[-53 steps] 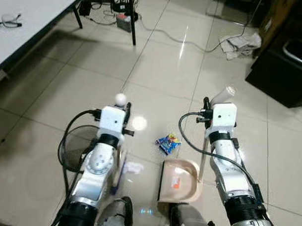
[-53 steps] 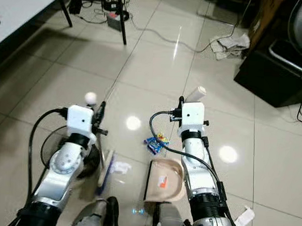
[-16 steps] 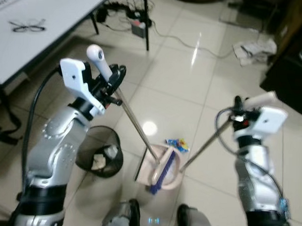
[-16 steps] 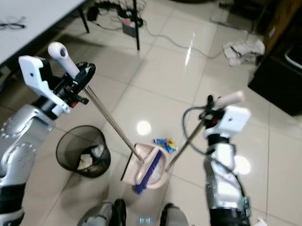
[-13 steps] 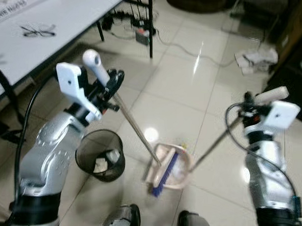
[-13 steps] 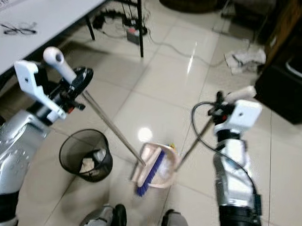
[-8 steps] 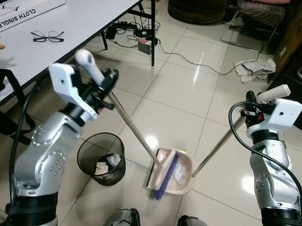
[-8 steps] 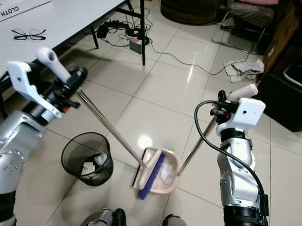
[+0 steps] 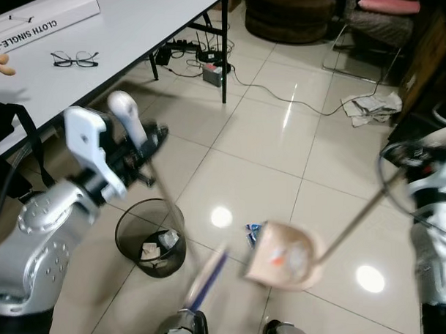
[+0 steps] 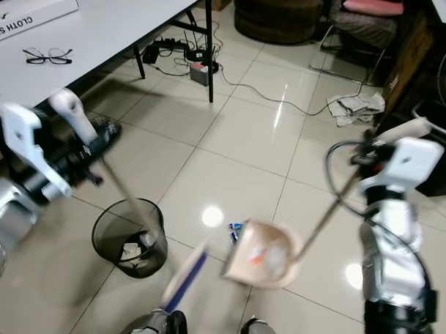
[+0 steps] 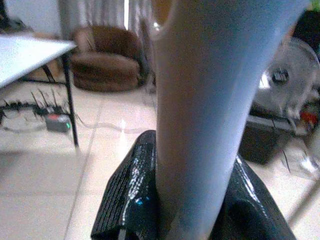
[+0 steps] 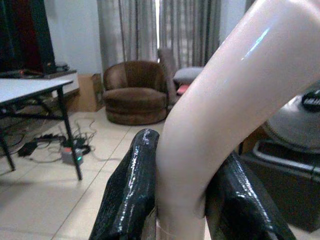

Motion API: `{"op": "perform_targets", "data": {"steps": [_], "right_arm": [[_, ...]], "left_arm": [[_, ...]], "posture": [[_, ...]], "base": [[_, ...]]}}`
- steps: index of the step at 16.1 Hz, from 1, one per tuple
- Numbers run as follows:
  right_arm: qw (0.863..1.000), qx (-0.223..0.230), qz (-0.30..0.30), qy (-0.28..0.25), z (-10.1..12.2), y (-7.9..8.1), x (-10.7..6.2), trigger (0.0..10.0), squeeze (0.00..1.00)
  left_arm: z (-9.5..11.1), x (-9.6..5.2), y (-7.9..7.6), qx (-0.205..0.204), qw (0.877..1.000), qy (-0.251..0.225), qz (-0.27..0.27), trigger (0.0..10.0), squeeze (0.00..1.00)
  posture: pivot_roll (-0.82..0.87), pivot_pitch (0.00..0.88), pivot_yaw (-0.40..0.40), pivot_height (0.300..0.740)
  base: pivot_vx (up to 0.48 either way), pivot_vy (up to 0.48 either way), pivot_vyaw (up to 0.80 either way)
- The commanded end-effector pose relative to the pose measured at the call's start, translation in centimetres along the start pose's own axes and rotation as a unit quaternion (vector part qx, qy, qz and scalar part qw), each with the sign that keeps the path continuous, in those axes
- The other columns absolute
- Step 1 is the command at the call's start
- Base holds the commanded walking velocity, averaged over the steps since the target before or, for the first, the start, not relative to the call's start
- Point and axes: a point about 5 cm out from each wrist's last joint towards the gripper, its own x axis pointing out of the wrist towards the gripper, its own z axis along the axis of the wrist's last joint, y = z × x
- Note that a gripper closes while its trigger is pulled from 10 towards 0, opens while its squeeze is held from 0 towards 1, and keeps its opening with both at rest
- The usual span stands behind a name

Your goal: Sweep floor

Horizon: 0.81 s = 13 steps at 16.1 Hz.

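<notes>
Left pincer (image 9: pixel 147 146) pinching the broom (image 9: pixel 204 278) grip, right pincer (image 10: pixel 370 154) pinching the dustpan (image 10: pixel 267 260) grip, pan lifted beside the bin (image 9: pixel 151 234). Light, stiff, long-levered; handles look slick, so grip high.

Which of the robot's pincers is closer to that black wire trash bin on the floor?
The left. The left pincer, shut on the broom handle, hangs high above the trash bin. The right pincer, gripping the dustpan handle, is far off across the tiles.
</notes>
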Motion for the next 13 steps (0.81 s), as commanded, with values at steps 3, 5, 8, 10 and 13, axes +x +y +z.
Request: {"op": "perform_targets", "data": {"steps": [3, 5, 8, 10, 13], "right_arm": [[0.998, 0.032, 0.016, -0.047, 3.6, 0.8, 1.4, 10.0, 0.00], [0.996, 0.037, 0.062, -0.056, 5.0, 2.8, 1.8, 10.0, 0.00], [0.992, 0.059, 0.079, -0.075, 6.5, 4.6, 2.1, 10.0, 0.00], [0.990, 0.074, 0.079, -0.094, 8.0, 5.0, 2.5, 10.0, 0.00], [0.987, 0.083, 0.081, -0.115, 9.5, 5.0, 3.0, 10.0, 0.00]], "left_arm": [[-1.4, -0.4, -1.0, 0.038, 0.998, 0.040, -0.016, 10.0, 0.00], [-3.6, -0.7, -0.3, 0.089, 0.992, 0.082, 0.025, 10.0, 0.00], [-6.9, -1.9, 0.1, 0.114, 0.983, 0.136, 0.047, 10.0, 0.00], [-8.2, -2.8, 0.0, 0.109, 0.980, 0.149, 0.072, 10.0, 0.00], [-9.0, -3.2, -0.2, 0.101, 0.979, 0.135, 0.117, 10.0, 0.00]], "posture": [[0.00, 0.063, 0.058, 0.740], [0.00, 0.059, 0.058, 0.740], [0.00, 0.059, 0.059, 0.740], [0.00, 0.058, 0.056, 0.740], [0.00, 0.054, 0.050, 0.740]], "base": [[0.000, 0.000, 0.00], [0.000, 0.000, 0.40], [0.000, 0.000, 0.80], [0.000, 0.000, 0.80], [0.000, 0.000, 0.80]]}}
